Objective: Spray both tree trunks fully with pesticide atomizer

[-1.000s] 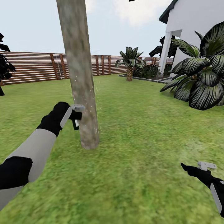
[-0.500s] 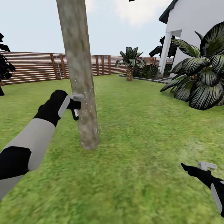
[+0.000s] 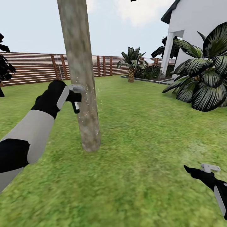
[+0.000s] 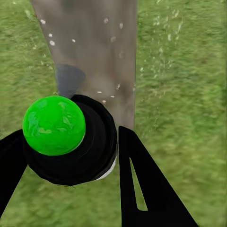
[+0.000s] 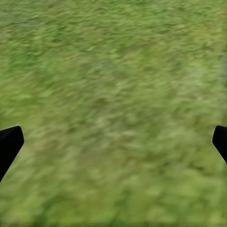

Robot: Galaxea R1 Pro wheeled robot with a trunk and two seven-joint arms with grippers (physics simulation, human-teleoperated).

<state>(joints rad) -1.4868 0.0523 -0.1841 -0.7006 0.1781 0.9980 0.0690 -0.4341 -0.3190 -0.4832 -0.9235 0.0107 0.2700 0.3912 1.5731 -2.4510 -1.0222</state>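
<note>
A thick beige-grey mottled tree trunk [image 3: 80, 78] rises from the grass floor [image 3: 142, 142] just ahead and left of centre. My left gripper [image 3: 75, 96] is shut on the pesticide atomizer [image 3: 76, 106], whose light grey spray head [image 3: 77, 88] sits right against the trunk. White droplets speckle the bark and the air beside it. In the left wrist view the black bottle [image 4: 87, 151] with a green round end [image 4: 54, 125] lies between the black fingers [image 4: 142, 189], facing the trunk [image 4: 94, 47]. My right gripper [image 3: 198, 170] hangs open low over the grass [image 5: 113, 94], fingertips wide apart.
A brown slat fence [image 3: 37, 67] closes the lawn at the back. A white house [image 3: 195, 25] stands at the right, with a big dark-leaved plant [image 3: 205, 78] before it. A small palm [image 3: 131, 63] stands farther back, and a near-black tree [image 3: 3, 69] at the left edge.
My left arm has lifted the atomizer higher up along the trunk. The right arm and the camera have stayed still.
</note>
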